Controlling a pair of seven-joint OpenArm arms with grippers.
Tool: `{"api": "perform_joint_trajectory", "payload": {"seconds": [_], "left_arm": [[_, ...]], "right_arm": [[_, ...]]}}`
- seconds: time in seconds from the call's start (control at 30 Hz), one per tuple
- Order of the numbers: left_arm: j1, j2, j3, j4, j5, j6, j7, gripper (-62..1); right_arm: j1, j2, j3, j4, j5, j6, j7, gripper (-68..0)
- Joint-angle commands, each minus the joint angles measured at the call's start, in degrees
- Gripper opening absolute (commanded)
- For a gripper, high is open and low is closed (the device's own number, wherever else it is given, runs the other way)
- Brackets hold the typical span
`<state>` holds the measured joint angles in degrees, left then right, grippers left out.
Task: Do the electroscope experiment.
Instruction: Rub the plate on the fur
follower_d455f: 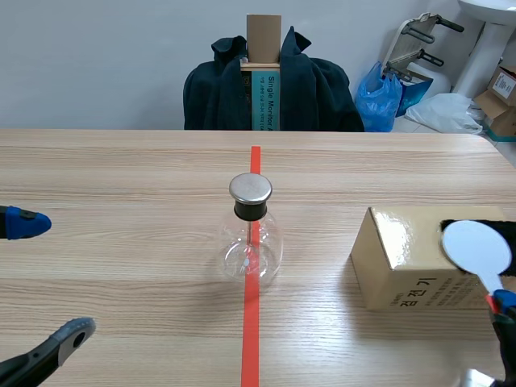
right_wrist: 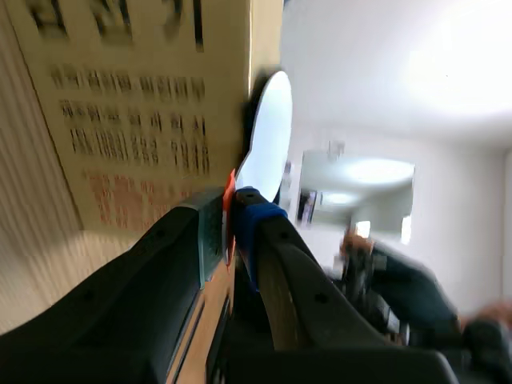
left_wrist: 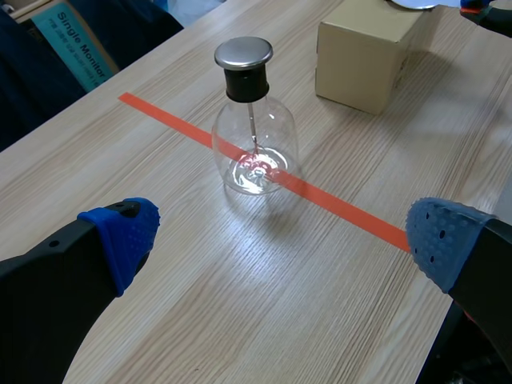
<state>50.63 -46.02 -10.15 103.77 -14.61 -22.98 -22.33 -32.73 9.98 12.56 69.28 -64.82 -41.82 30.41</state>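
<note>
Pale wood worktop (follower_d455f: 121,177) carries a glass flask (follower_d455f: 251,246) upright on the orange-red tape line (follower_d455f: 251,339), with a thin rod hanging inside, perhaps with foil at its tip. A cardboard box (follower_d455f: 395,258) sits to its right, and a dark jacket (follower_d455f: 322,89) hangs behind. Left jaws stand wide open, the flask ahead and well apart, while right jaws clamp the handle of a white disc paddle (follower_d455f: 477,248) just beside the box.
</note>
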Motion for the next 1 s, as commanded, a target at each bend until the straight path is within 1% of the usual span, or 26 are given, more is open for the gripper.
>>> {"api": "perform_joint_trajectory", "payload": {"seconds": [0.0,0.03,0.1,0.2,0.23,0.3,0.63,0.8,0.97], "left_arm": [[0.00,0.26,0.48,0.92,-0.61,-0.09,-0.74,1.4],[0.00,0.26,0.48,0.92,-0.61,-0.09,-0.74,1.4],[0.00,0.26,0.48,0.92,-0.61,-0.09,-0.74,1.4],[0.00,0.28,0.48,0.92,-0.61,-0.09,-0.74,1.4],[0.00,0.28,0.48,0.92,-0.61,-0.09,-0.74,1.4],[0.00,0.28,0.48,0.92,-0.61,-0.09,-0.74,1.4],[0.00,0.28,0.48,0.92,-0.61,-0.09,-0.74,1.4],[0.00,0.28,0.48,0.90,-0.61,-0.09,-0.74,1.4],[0.00,0.28,0.48,0.87,-0.61,-0.09,-0.72,1.4]], "right_arm": [[0.02,0.94,1.16,0.94,1.64,-3.04,-4.37,-66.8],[0.02,1.14,1.51,0.94,2.14,-3.04,-5.44,-66.8],[0.02,1.29,1.79,0.94,2.23,-3.04,-4.72,-66.8],[0.04,1.18,1.27,0.94,2.21,-3.04,1.90,-66.8],[0.04,1.07,1.22,0.94,2.21,-3.04,3.34,-66.8],[0.04,0.94,1.22,0.94,2.21,-3.04,4.59,-66.8],[0.04,0.96,1.25,0.94,2.56,-3.04,4.35,-66.8],[0.07,1.01,1.49,1.07,4.81,-3.04,2.84,-66.8],[0.02,1.84,3.32,2.75,7.48,-3.04,2.32,-66.9]]}}
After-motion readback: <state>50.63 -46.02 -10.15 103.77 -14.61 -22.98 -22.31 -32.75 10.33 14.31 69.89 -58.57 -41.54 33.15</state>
